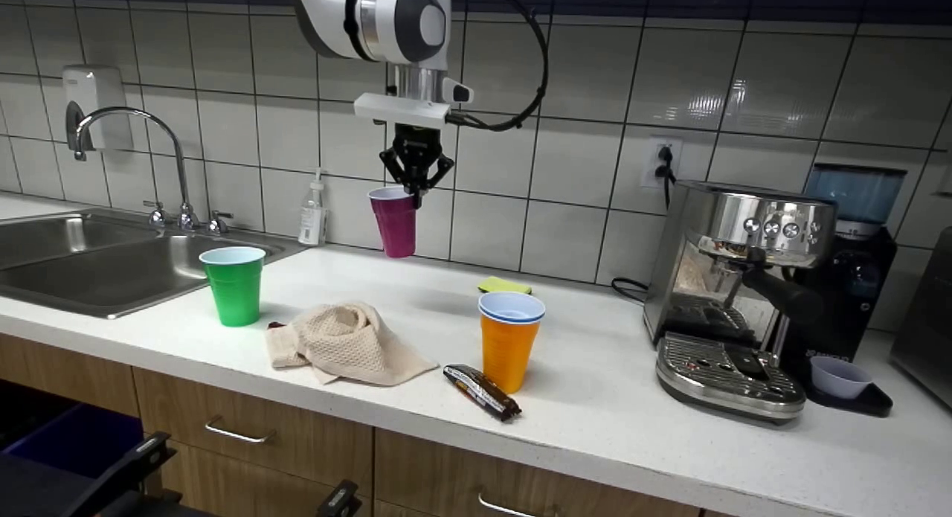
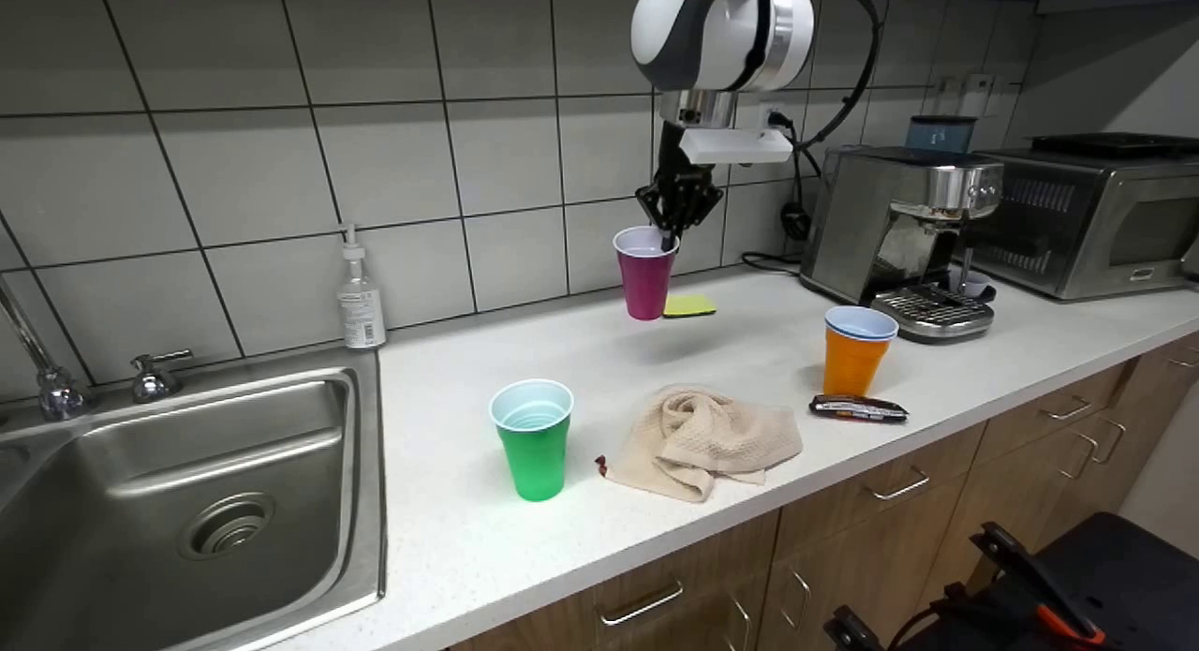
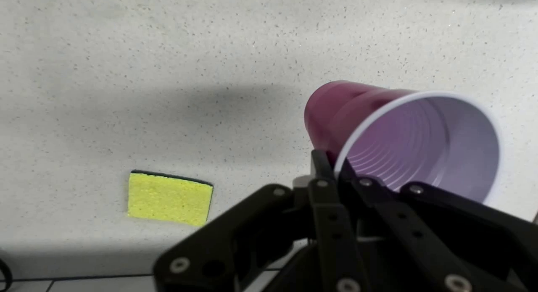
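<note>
The gripper (image 3: 334, 162) clamps one side of a purple cup (image 2: 644, 292) above the counter (image 2: 445, 426), where a green cup (image 2: 536, 456), cloth (image 2: 707, 436) and sponge (image 3: 170, 198) sit.

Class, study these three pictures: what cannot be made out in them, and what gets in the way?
Purple cup: its own sides hide the underside, in all views.
Dark red tip: the beige cloth hides any more of it, in both exterior views.
Wrapper: print too small and blurred to read, in both exterior views.
Sink: one end cut off by the left edge, in both exterior views.
</note>
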